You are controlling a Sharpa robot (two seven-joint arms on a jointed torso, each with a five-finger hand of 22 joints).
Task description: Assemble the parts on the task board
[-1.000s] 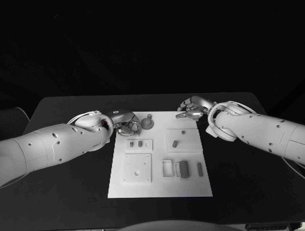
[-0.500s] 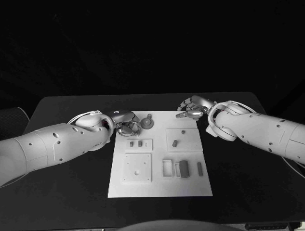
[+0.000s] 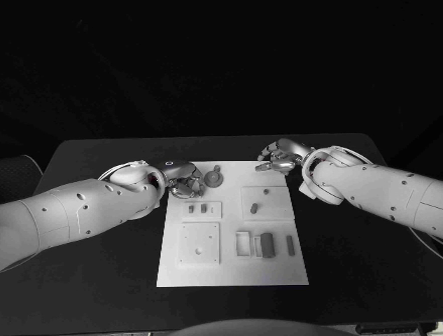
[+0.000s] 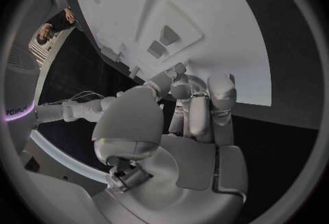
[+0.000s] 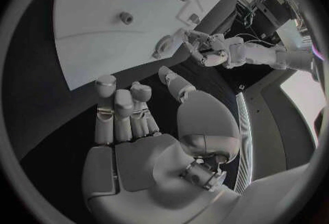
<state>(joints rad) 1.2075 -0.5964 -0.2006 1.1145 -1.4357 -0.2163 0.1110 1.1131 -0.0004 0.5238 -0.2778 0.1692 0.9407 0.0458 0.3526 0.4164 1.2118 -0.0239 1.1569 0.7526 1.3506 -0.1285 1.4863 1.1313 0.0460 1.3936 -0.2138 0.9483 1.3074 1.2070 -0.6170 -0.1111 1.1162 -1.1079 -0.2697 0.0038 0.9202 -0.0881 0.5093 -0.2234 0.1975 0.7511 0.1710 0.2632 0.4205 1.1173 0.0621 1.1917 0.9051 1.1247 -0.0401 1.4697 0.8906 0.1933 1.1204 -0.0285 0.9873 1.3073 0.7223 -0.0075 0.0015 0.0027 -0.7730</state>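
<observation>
While both arms reach over the black table (image 3: 100, 280) in the head view, the left hand (image 3: 184, 178) sits at the task board's (image 3: 231, 273) far-left edge beside a round grey part (image 3: 214, 179); the right hand (image 3: 278, 158) hovers at the far-right corner. Grey parts (image 3: 266, 245) lie on the board's near half. From the left wrist, curled fingers (image 4: 222, 92) meet the board edge; whether they pinch anything cannot be told. From the right wrist, the fingers (image 5: 106, 98) stand loosely apart, holding nothing
</observation>
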